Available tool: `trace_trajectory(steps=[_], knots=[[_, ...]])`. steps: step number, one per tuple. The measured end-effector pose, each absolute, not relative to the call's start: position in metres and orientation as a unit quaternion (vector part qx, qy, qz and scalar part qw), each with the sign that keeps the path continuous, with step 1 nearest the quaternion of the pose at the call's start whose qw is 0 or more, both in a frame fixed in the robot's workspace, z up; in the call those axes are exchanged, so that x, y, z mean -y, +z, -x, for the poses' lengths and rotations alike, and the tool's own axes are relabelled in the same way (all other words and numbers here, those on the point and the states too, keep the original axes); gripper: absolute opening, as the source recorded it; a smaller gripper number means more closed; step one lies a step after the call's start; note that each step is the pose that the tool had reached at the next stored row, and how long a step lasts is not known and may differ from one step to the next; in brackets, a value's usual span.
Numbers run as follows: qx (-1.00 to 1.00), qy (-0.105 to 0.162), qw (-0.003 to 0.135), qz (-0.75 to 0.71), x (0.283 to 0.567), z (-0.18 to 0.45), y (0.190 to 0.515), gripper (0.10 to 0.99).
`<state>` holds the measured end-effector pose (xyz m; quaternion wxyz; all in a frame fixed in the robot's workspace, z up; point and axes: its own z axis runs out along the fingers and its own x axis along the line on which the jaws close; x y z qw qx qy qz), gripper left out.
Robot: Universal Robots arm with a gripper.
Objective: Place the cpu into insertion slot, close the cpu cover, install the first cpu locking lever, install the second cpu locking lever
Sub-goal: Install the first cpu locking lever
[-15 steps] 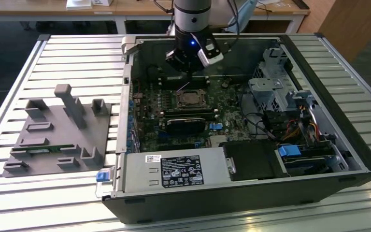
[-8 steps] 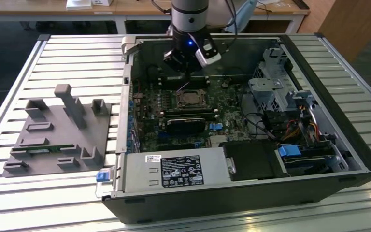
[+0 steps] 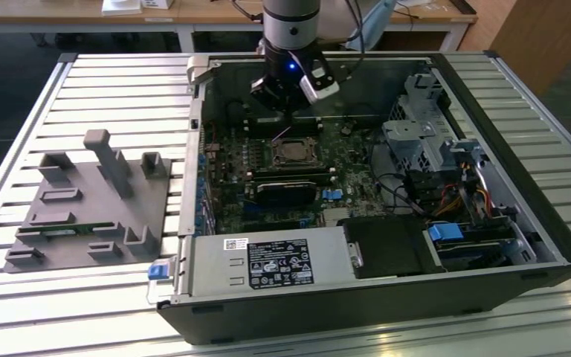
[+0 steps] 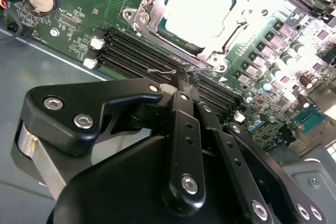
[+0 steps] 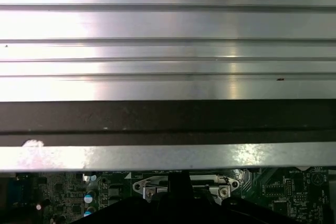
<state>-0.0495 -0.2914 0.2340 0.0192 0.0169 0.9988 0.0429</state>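
The gripper (image 4: 183, 80) hangs from a near-vertical arm (image 3: 291, 30) inside the open case (image 3: 385, 297), its black fingers (image 4: 181, 129) drawn together on nothing near a thin wire lever (image 4: 163, 70) at the edge of the socket, beside the memory slots (image 4: 131, 51). The cpu (image 4: 199, 6) lies seated in the insertion slot (image 3: 294, 151) with the cpu cover (image 4: 152, 1) closed down around it as a metal frame. In the exterior view, a grey fixture (image 3: 92, 208) stands on the slatted table (image 3: 68, 312) to the exterior view's left of the case, well apart from the gripper.
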Motion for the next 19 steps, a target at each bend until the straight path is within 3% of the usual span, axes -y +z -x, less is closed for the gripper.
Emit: trace_trajectory(steps=[19], knots=[[-0.999,0.043,0.016,-0.014,0.2881,0.0460,0.2309,0.106]])
